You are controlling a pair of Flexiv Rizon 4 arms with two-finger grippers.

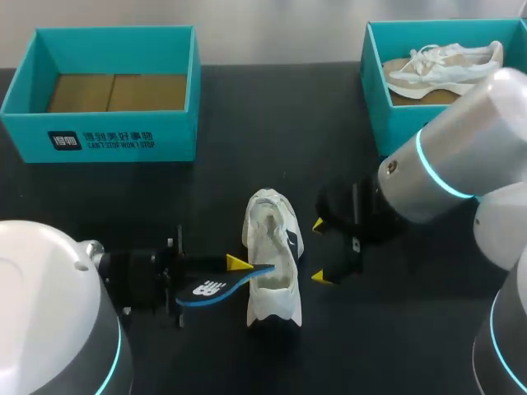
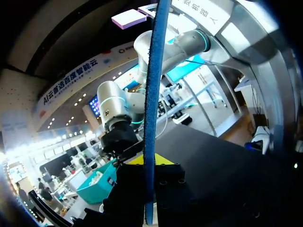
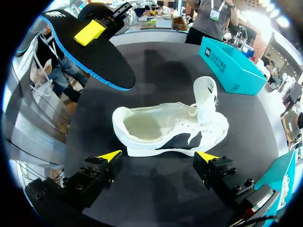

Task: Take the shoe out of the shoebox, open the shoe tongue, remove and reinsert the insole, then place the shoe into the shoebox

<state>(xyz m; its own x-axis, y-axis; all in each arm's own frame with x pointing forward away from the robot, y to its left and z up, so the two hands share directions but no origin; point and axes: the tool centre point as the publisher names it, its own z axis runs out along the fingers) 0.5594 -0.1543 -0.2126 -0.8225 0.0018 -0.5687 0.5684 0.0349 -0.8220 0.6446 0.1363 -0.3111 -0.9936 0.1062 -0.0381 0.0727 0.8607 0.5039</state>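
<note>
A white shoe (image 1: 272, 259) lies on the black table, its tongue pulled up toward the far end (image 3: 170, 126). My left gripper (image 1: 235, 265) is shut on a black insole with a blue edge (image 1: 216, 290), holding it just left of the shoe's heel opening. In the right wrist view the insole (image 3: 97, 59) hangs above and beyond the heel. In the left wrist view the insole (image 2: 152, 104) stands edge-on between the fingers. My right gripper (image 1: 319, 251) stands open just right of the shoe, with the shoe (image 3: 170, 126) ahead of its yellow tips and nothing between them.
A teal shoebox (image 1: 107, 132) with cardboard on its floor stands at the back left. Another teal box (image 1: 387, 115) at the back right holds a second white shoe (image 1: 445, 67). The table runs bare along its front edge.
</note>
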